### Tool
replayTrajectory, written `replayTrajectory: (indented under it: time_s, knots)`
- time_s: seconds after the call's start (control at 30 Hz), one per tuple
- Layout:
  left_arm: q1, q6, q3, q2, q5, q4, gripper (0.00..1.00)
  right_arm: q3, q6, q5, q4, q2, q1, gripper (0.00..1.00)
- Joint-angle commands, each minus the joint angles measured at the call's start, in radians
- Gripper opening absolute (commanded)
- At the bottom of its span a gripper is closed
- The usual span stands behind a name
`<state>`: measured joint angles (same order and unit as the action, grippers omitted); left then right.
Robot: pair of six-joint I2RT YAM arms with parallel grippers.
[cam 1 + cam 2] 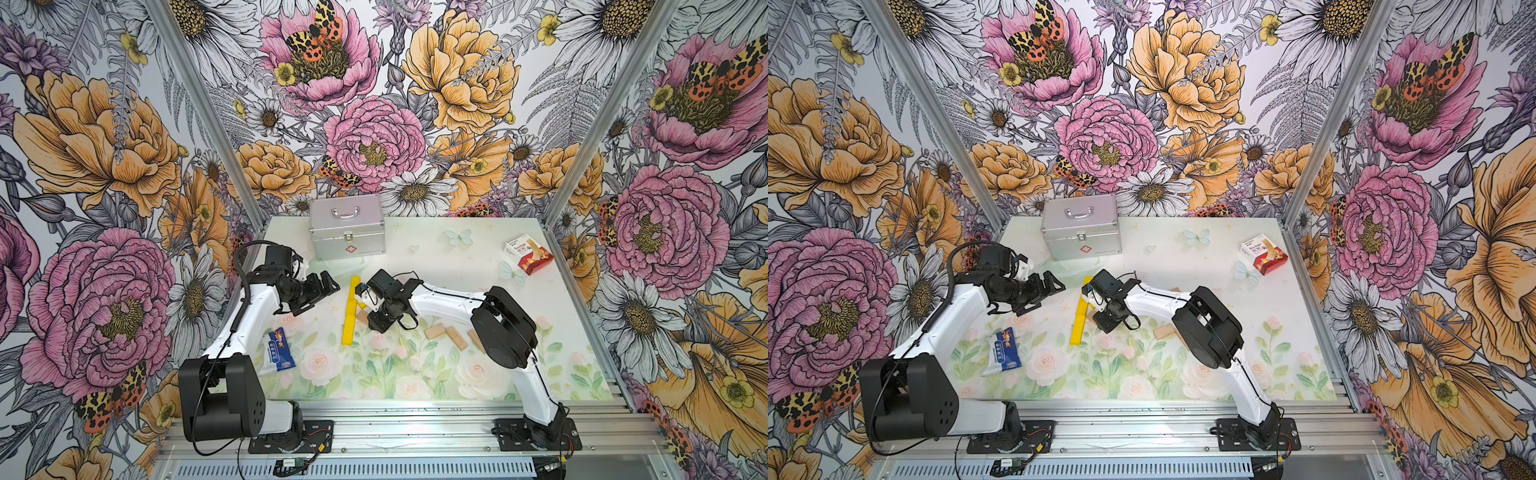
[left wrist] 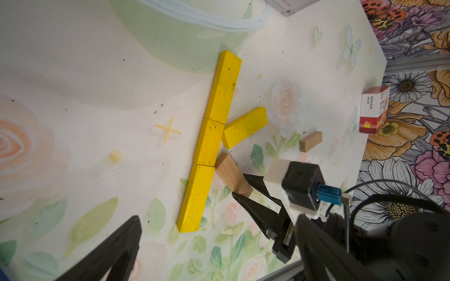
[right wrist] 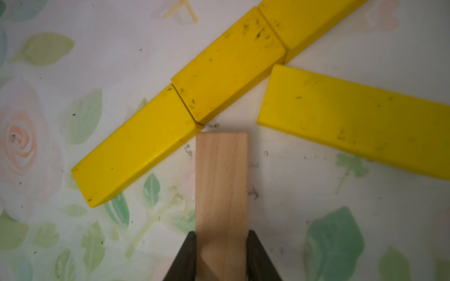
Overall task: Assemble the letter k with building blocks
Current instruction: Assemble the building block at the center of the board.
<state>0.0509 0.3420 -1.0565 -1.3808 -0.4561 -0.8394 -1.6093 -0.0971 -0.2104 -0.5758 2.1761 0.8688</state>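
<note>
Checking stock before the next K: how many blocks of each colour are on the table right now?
Yellow block: 4 (three end to end in the stem, one slanted beside it)
Pale wood block: 5 in view, one gripped by the right end effector
Total: 9 visible; the right arm may hide more.

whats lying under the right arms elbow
Three pale wood blocks show beside it, the nearest partly covered by the elbow; anything further beneath is hidden.
</note>
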Motion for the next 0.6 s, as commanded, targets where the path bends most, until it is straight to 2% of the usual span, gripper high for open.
replayTrajectory:
  time_s: [0.0, 0.57]
  knots:
    - [0.012, -0.003, -0.001, 0.024, -0.016, 0.019, 0.99, -0.029, -0.003, 0.005, 0.007, 0.027, -0.005, 0.0]
    - [0.014, -0.006, -0.002, 0.019, -0.019, 0.02, 0.99, -0.043, -0.005, 0.004, 0.007, 0.044, -0.007, 0.0]
